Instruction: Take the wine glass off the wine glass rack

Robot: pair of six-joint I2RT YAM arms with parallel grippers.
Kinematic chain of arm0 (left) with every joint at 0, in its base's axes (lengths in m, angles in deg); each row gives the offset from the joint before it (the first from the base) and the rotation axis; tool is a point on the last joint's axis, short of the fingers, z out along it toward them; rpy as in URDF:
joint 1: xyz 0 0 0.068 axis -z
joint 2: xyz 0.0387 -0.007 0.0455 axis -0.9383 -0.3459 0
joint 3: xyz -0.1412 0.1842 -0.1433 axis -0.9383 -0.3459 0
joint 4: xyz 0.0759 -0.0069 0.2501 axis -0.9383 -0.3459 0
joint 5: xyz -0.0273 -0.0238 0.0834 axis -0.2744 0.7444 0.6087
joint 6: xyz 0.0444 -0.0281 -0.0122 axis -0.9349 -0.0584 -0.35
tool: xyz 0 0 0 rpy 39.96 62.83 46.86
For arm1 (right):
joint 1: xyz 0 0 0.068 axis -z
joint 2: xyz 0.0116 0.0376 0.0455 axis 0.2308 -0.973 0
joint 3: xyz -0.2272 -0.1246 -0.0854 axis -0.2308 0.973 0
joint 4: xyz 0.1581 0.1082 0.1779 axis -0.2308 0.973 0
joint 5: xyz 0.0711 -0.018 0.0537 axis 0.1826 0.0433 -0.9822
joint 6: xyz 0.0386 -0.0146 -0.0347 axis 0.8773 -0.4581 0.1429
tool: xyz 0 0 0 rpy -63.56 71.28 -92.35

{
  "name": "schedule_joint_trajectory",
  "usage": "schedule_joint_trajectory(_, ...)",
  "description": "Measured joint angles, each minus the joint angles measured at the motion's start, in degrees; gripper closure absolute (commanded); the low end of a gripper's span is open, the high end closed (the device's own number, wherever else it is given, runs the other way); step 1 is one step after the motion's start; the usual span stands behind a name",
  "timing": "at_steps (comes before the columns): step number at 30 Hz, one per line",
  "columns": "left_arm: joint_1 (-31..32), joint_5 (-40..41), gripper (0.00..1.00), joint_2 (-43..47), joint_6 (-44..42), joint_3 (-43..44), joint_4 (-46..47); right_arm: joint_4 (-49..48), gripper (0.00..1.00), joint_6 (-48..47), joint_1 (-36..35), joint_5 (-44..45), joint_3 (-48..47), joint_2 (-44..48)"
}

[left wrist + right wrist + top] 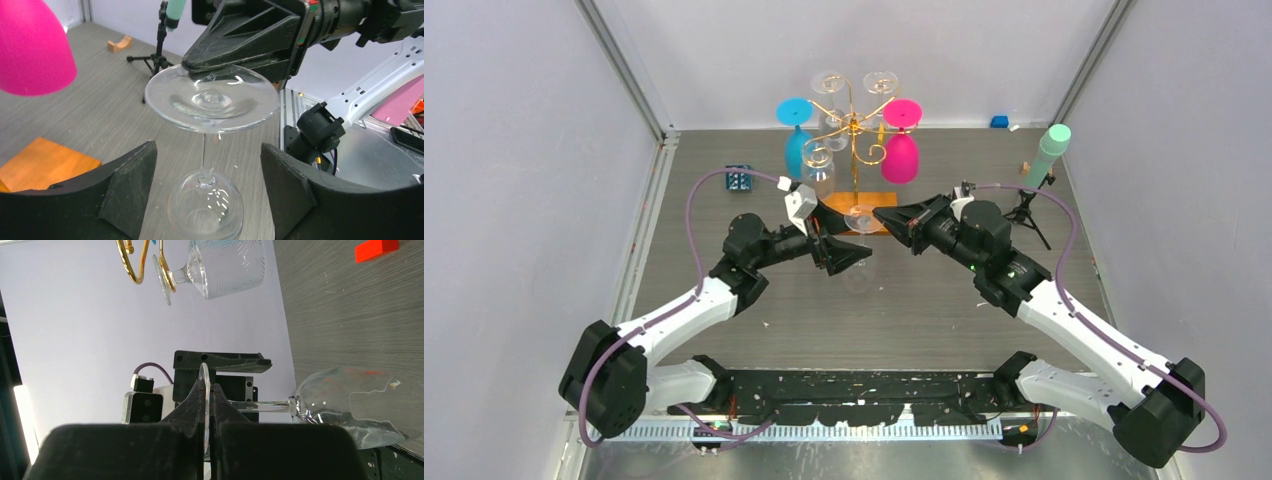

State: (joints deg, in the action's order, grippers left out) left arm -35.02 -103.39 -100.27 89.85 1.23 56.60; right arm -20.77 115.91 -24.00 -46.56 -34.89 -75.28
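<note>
A clear wine glass [860, 216] hangs upside down in front of the gold wire wine glass rack [854, 128], clear of its arms. My right gripper [880, 214] is shut on the rim of the glass's round foot [204, 385]; in the right wrist view [205, 407] the foot is edge-on between the pads. My left gripper [207, 187] is open, with its fingers [125, 185] on either side of the stem and bowl [205, 207], not touching them. In the top view the left gripper [854, 258] is just below the foot.
The rack's orange wooden base [881, 200] stands behind the grippers. A blue glass [796, 135], a pink glass [901, 145] and clear glasses [817, 165] hang on the rack. A green cylinder on a tripod [1049, 150] stands at the right. A small blue tray [739, 180] lies at the left.
</note>
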Motion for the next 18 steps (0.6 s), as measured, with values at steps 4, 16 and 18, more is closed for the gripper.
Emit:
schedule_joint_trajectory(4,0.0,0.1,0.46,-0.1,0.5,-0.3,2.6,-1.4,1.0,0.5,0.0,-0.7,0.0,-1.0)
schedule_joint_trajectory(16,0.0,0.1,0.78,-2.7,3.5,-0.8,5.1,-3.6,1.0,2.3,0.0,-1.8,0.0,-2.3)
schedule_joint_trajectory(18,0.0,0.0,0.97,-2.8,4.2,-0.8,5.5,-3.9,1.0,2.5,0.0,-1.9,0.0,-2.3)
